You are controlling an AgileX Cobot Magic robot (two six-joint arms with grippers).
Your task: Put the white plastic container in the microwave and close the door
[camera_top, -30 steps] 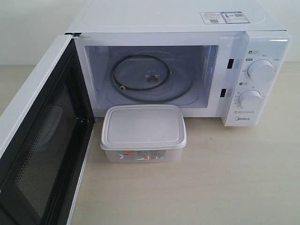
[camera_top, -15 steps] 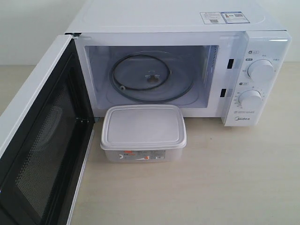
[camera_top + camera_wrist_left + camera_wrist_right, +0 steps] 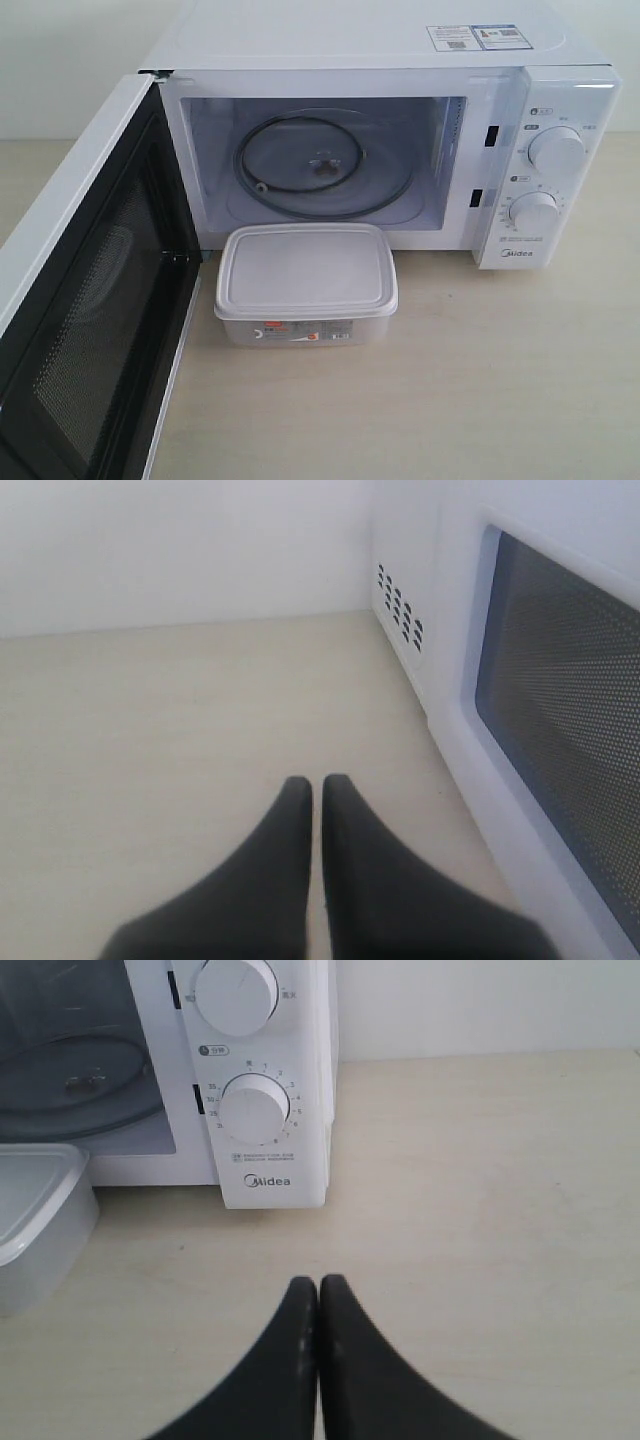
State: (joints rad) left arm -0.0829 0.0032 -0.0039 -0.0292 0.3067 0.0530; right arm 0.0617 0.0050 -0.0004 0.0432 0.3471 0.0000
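Note:
The white plastic container [image 3: 305, 283] sits on the table just in front of the microwave [image 3: 400, 130], its red-and-white label facing the camera. The door [image 3: 85, 290] is swung wide open at the left, and the glass turntable [image 3: 320, 165] shows inside the cavity. Neither arm appears in the exterior view. My left gripper [image 3: 316, 785] is shut and empty above bare table, beside the door's outer face [image 3: 560, 700]. My right gripper [image 3: 318, 1284] is shut and empty over the table in front of the knob panel [image 3: 255, 1110], with a corner of the container [image 3: 35, 1215] off to one side.
A pale wall stands behind the microwave. Light wooden tabletop [image 3: 480, 380] stretches in front of and to the right of the container. The open door takes up the left front of the table.

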